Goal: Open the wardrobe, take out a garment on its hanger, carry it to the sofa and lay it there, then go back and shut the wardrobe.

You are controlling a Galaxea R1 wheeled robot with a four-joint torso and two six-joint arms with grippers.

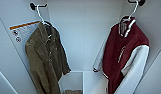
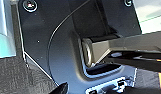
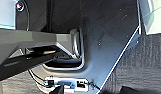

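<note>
In the head view the wardrobe [image 1: 83,37] stands open and I look into its white inside. The garment [image 1: 121,55], a maroon jacket with white sleeves, hangs on the right from a white hanger [image 1: 132,12] whose hook sits on a dark peg at the top. An olive-green jacket [image 1: 44,57] hangs on the left from its own white hanger. The sofa is out of view. Both wrist views show the robot's dark plate and jointed bar over grey carpet.
A white label with an orange stripe [image 1: 22,31] is stuck on the wardrobe's left inner wall. A white box or shelf [image 1: 73,81] sits low in the middle between the two jackets. Grey carpet [image 3: 143,65] lies under the arms.
</note>
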